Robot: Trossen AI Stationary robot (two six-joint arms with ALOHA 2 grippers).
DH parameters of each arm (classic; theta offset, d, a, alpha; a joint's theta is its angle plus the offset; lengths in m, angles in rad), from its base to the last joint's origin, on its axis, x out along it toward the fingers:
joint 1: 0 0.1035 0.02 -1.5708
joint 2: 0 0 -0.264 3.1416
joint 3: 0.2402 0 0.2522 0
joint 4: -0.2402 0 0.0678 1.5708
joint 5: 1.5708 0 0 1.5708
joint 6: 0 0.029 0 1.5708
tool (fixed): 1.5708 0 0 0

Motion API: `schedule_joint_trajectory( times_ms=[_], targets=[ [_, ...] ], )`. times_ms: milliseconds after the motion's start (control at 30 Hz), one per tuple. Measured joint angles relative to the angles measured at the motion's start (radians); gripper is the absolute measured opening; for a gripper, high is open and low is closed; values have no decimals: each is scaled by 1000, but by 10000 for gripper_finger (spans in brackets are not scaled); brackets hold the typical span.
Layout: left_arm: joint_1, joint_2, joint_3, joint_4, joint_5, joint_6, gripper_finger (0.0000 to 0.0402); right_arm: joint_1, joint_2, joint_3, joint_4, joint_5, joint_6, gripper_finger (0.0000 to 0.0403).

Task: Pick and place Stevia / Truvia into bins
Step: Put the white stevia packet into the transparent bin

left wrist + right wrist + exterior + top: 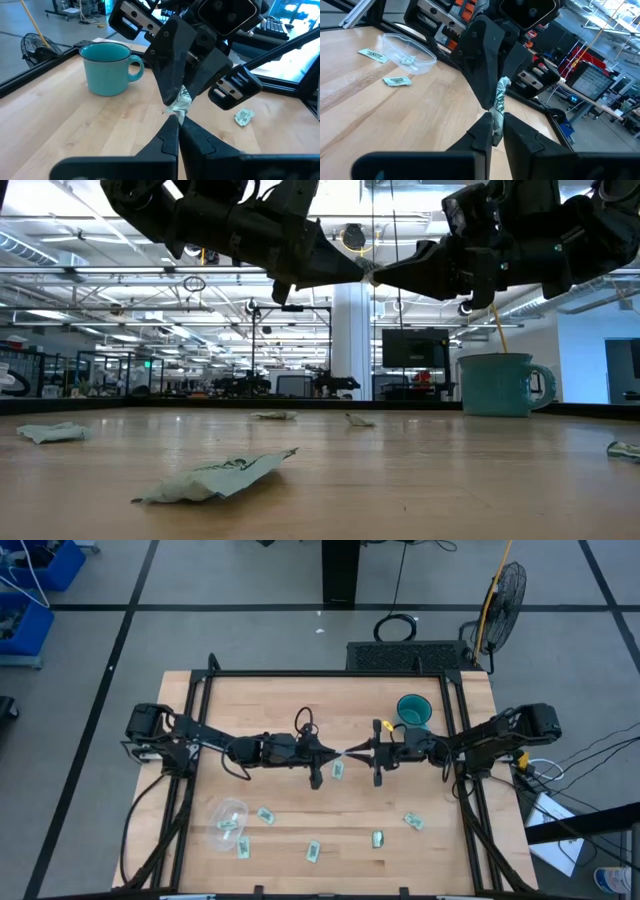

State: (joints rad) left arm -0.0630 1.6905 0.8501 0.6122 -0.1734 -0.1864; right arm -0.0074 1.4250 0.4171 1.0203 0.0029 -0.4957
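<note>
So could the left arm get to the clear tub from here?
Probably not yet: the left tool and right tool both pinch one sachet mid-air. The tub lies unobstructed.

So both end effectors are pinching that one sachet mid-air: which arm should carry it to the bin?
Left. The bin sits on the left arm's side of the table, nearer the left end effector than the right end effector. Both are shut on the sachet, so the right would probably have to release first.

Eight sachets (265, 815) in the high view, one clear tub (228, 820), one teal cup (413, 710).
</note>
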Motion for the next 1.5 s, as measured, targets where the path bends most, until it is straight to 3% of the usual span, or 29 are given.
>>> schedule_joint_trajectory(
  times_ms=[267, 400, 533, 733, 900, 1033, 1200, 1500],
  targets=[
    [0, -8, 0, -13, 0, 3, 4, -1, 0, 0, -18, 118, -26, 100],
    [0, -84, 0, -148, -20, 29, 3, 0, 0, 0, -38, 129, -26, 132],
    [-6, -234, 1, -478, -26, -5, 2, 0, 0, 0, -38, 131, -21, 159],
    [-100, -482, 1, -1146, 147, -57, 2, 0, 0, 0, -39, 132, -35, 178],
    [-259, -615, 0, -1534, 333, -338, 1, 0, 0, 0, -40, 132, -70, 180],
    [-404, -639, 0, -1556, 388, -625, 1, -1, 0, -1, -43, 132, -79, 180],
    [-541, -567, 0, -1565, 378, -878, 1, -13, 0, -1, -40, 132, -97, 180],
    [-625, -389, 0, -1606, 367, -1032, 21, -19, 0, -1, -38, 130, -95, 180]
  ],
)
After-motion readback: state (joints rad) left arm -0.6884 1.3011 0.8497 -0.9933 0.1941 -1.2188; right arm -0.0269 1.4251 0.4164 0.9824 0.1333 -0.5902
